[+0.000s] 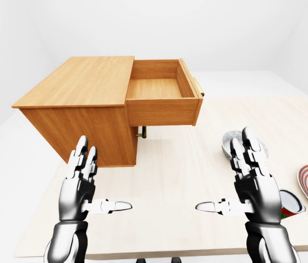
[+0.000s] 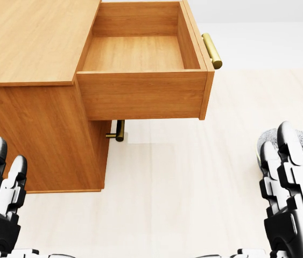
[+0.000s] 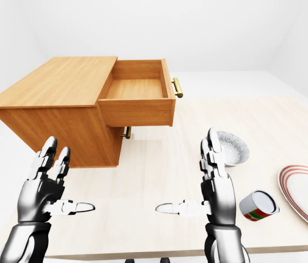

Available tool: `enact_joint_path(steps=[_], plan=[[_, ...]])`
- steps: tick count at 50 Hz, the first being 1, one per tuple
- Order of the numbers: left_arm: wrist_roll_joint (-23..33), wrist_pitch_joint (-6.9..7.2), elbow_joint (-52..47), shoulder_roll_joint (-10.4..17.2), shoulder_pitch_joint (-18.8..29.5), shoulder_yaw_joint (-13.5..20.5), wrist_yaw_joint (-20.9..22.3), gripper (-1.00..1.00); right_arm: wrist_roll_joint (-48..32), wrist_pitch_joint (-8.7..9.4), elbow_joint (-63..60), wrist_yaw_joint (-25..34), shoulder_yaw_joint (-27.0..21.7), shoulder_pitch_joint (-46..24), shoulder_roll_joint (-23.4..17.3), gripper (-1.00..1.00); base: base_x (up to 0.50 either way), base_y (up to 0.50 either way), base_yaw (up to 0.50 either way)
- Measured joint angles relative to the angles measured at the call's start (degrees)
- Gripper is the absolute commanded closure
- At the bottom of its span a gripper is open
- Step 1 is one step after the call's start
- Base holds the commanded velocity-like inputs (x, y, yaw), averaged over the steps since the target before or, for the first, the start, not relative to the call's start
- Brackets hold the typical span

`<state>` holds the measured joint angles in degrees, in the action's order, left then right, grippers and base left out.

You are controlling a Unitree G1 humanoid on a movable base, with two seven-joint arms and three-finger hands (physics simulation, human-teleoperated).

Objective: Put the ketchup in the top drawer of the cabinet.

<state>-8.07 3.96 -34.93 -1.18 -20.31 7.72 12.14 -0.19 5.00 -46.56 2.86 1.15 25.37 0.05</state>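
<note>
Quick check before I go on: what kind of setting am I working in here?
Probably a bare simulated tabletop test scene, not a furnished room: a pale wooden table carries a small wooden cabinet with its top drawer pulled open, plus a patterned bowl and a striped plate, against blank white surroundings.

left hand (image 1: 80, 181) open, right hand (image 3: 215, 186) open
</note>
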Motion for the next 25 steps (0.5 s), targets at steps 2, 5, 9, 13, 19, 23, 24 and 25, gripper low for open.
enact_joint_path(steps=[2,5,9,13,19,23,24,25], plan=[[-0.02,0.31,-0.23,0.04,0.07,0.01,-0.05,-1.00,0.26,0.00,-0.03,0.13,-0.12,0.11,0.06,-1.00,0.00,0.00,0.00],[-0.02,0.39,-0.18,0.05,0.18,0.04,-0.06,-1.00,0.91,0.00,-0.44,0.49,-0.42,0.57,0.14,-1.00,0.00,0.00,0.00],[-0.16,0.60,0.00,0.12,0.45,0.24,-0.08,-1.00,1.39,0.00,-1.57,1.22,-1.22,1.40,0.17,-1.00,0.00,0.00,0.00],[-0.40,1.01,-0.17,0.16,0.62,0.53,-0.03,-1.00,1.46,0.00,-4.79,2.78,-3.41,1.80,0.32,-1.00,0.00,0.00,0.00],[-0.67,1.04,-0.01,0.17,0.90,0.93,0.07,-1.00,1.22,0.00,-11.49,6.87,-9.74,0.13,0.00,-1.00,0.00,0.00,0.00],[-0.84,1.04,-0.44,0.22,1.11,1.18,0.04,-1.00,3.51,0.00,-13.44,7.76,-14.58,-1.03,-2.67,-1.00,0.00,0.00,0.00],[-0.86,1.04,-0.47,0.21,1.14,1.22,0.06,-1.00,4.86,0.00,-13.44,7.49,-16.01,-1.12,-3.89,-1.00,0.00,0.00,0.00],[-0.87,1.04,-0.40,0.19,1.17,1.25,0.08,-1.00,6.58,0.00,-13.44,6.97,-17.47,-1.06,-5.34,-1.00,0.00,0.00,0.00]])
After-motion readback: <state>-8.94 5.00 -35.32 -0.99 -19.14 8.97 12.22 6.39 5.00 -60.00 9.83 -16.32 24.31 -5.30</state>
